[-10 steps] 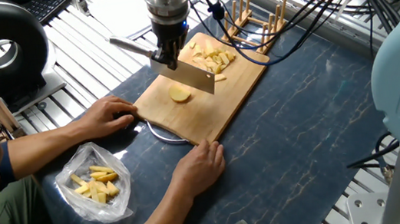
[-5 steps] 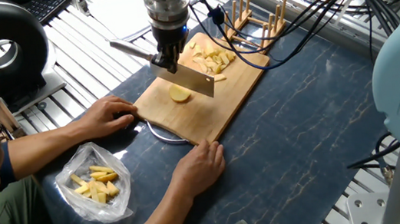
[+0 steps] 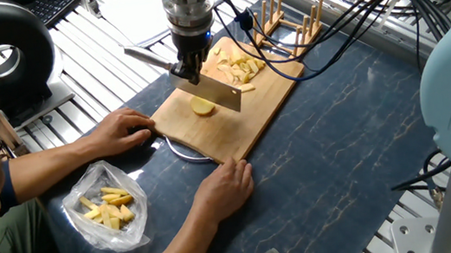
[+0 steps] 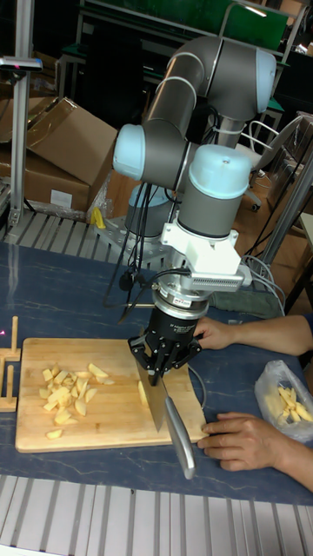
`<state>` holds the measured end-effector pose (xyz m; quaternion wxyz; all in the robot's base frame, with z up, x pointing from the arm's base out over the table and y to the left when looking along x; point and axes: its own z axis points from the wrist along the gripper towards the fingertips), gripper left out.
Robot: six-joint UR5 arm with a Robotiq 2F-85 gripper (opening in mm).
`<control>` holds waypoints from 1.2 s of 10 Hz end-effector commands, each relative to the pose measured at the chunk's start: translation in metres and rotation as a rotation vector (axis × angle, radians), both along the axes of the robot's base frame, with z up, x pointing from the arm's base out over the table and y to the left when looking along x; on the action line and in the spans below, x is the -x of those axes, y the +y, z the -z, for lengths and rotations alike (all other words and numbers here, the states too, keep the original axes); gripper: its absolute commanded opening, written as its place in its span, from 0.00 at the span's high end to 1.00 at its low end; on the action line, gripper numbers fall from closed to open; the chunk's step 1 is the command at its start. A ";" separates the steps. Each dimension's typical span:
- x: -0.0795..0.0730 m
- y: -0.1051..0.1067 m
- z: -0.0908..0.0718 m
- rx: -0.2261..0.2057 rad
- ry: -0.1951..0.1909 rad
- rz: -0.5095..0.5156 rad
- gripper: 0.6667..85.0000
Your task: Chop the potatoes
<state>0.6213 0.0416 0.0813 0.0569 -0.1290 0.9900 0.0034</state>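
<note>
Plainly, the person's hands [image 3: 125, 127] brace the pale wooden cutting board [image 3: 270, 103] at its near edge. At mid-board the gripper [image 3: 189, 70], clenched on the steel cleaver [image 3: 219, 93], hovers over the rounded yellow potato half [image 3: 202, 106] — chopped potato pieces [image 3: 238, 64] lie beyond. An off-centre chop could send the half rolling toward those fingers.

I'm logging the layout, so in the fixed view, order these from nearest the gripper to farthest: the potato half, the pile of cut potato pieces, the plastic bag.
1. Potato half, just below the gripper, by the knife.
2. Pile of cut potato pieces, to its right on the board's far end.
3. Plastic bag, lower left, off the board.
</note>
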 end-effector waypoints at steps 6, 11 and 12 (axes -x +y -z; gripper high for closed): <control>-0.001 0.000 -0.002 -0.024 -0.003 0.004 1.00; -0.002 -0.002 -0.001 -0.021 -0.006 0.003 1.00; -0.003 -0.002 0.000 -0.021 -0.008 0.003 1.00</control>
